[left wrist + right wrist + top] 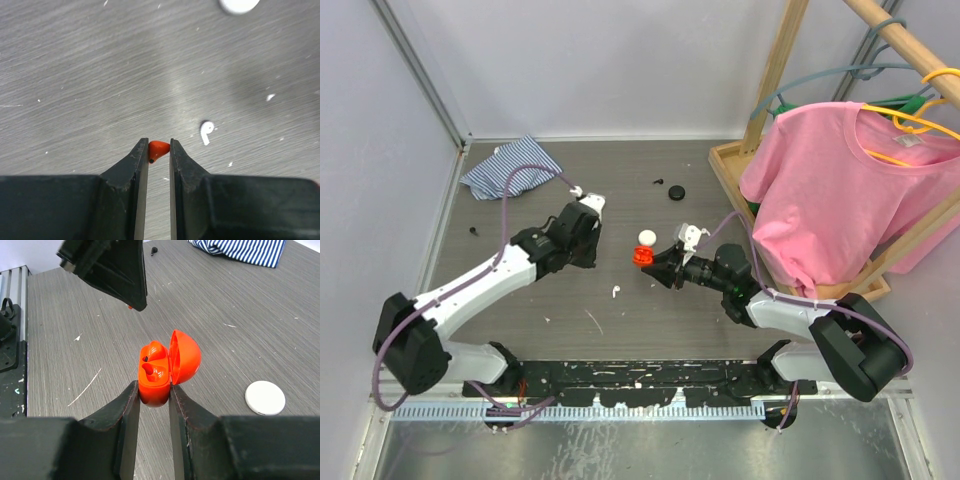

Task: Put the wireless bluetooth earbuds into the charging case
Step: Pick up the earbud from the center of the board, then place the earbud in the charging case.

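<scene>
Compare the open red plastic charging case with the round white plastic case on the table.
The red plastic charging case is hinged open, showing its inner wells; the round white plastic case looks closed. The red case is clamped in the right pincer; the white case lies free on the grey table. Both are small, smooth and rounded.
</scene>
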### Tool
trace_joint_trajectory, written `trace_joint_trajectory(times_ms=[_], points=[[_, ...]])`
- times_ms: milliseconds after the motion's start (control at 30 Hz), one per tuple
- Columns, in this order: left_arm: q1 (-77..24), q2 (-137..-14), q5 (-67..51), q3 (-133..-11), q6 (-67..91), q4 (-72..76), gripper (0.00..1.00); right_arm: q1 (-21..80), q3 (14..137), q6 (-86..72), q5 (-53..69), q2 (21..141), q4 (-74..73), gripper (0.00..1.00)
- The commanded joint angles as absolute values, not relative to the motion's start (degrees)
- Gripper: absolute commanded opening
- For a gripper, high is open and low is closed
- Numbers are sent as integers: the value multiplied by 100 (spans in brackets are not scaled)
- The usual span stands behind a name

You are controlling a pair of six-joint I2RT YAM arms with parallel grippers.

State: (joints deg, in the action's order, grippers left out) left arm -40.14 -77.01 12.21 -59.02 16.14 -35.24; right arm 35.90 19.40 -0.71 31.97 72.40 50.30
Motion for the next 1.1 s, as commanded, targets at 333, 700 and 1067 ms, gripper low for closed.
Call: trace_joint_trajectory(times_ms=[333,700,1067], points=[[-5504,-6511,3023,-5339,3438,-1525,19,3612,1743,-103,2654,7077,6018,1],[-6153,-6681,3199,-5522,3713,-798,19,3612,1575,-105,2546,7059,6373,1],[-6295,-7092,2913,-5582,3757,-143,19,3612,1523,-121,2679,7076,6564,1]])
